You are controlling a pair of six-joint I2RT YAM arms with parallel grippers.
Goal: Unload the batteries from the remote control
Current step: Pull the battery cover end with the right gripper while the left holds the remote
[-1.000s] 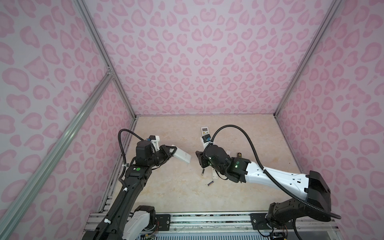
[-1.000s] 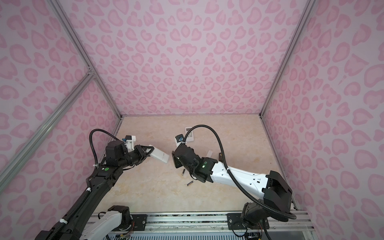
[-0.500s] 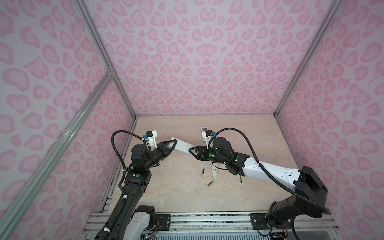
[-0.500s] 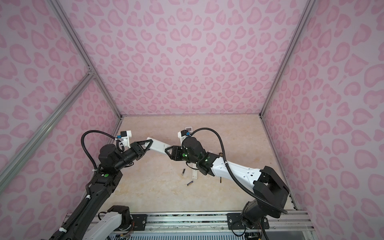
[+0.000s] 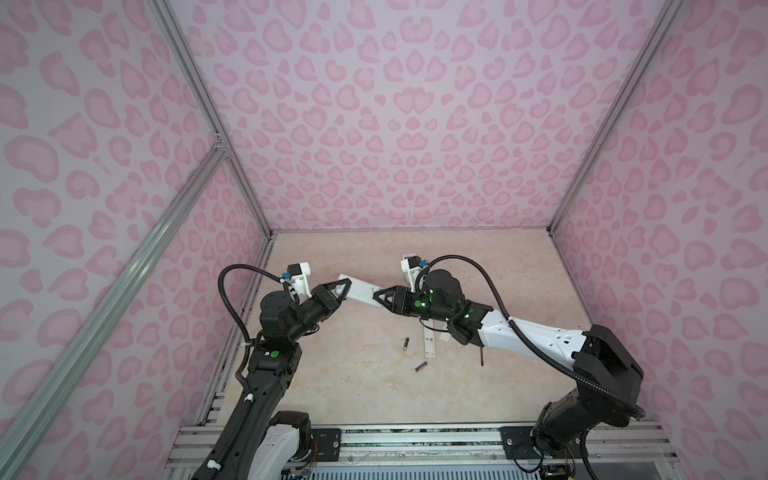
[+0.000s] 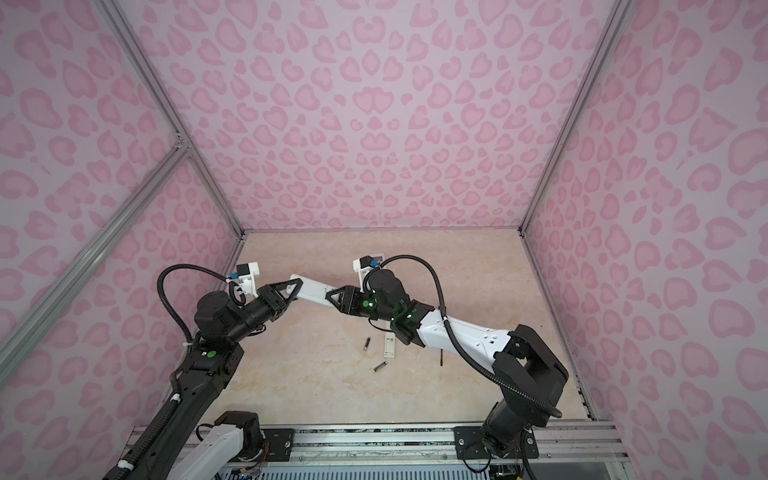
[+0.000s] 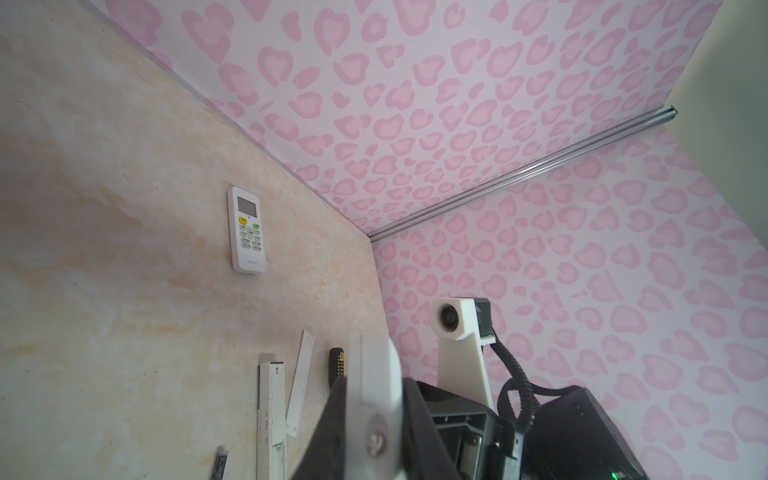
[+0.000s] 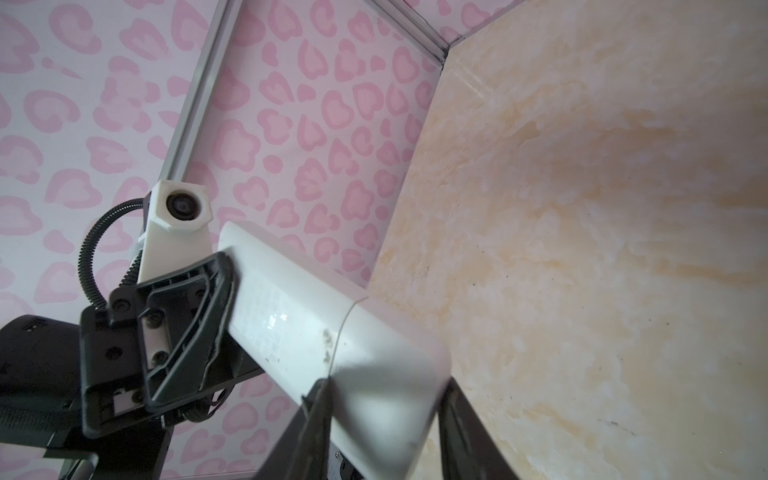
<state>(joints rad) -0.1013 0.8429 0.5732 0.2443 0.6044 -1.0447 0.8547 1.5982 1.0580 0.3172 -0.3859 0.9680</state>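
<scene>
A white remote control (image 5: 360,290) (image 6: 312,289) hangs in the air between both arms. My left gripper (image 5: 338,291) (image 6: 293,291) is shut on one end of it, and in the left wrist view the remote (image 7: 374,357) sits clamped between the dark fingers (image 7: 332,415). My right gripper (image 5: 380,296) (image 8: 384,382) is part open around the other end, past a seam in the casing (image 8: 345,332). Two loose batteries lie on the table: a black one (image 5: 406,343) (image 6: 366,343) and a purplish one (image 5: 421,366) (image 6: 380,366).
A second white remote with a display (image 7: 246,230) lies near the back wall, half hidden behind the right wrist camera (image 5: 409,255). White cover strips (image 5: 429,345) (image 7: 272,415) and a screwdriver (image 5: 481,357) (image 7: 337,368) lie under the right arm.
The left arm lifted the remote up. The right gripper came to its free end.
</scene>
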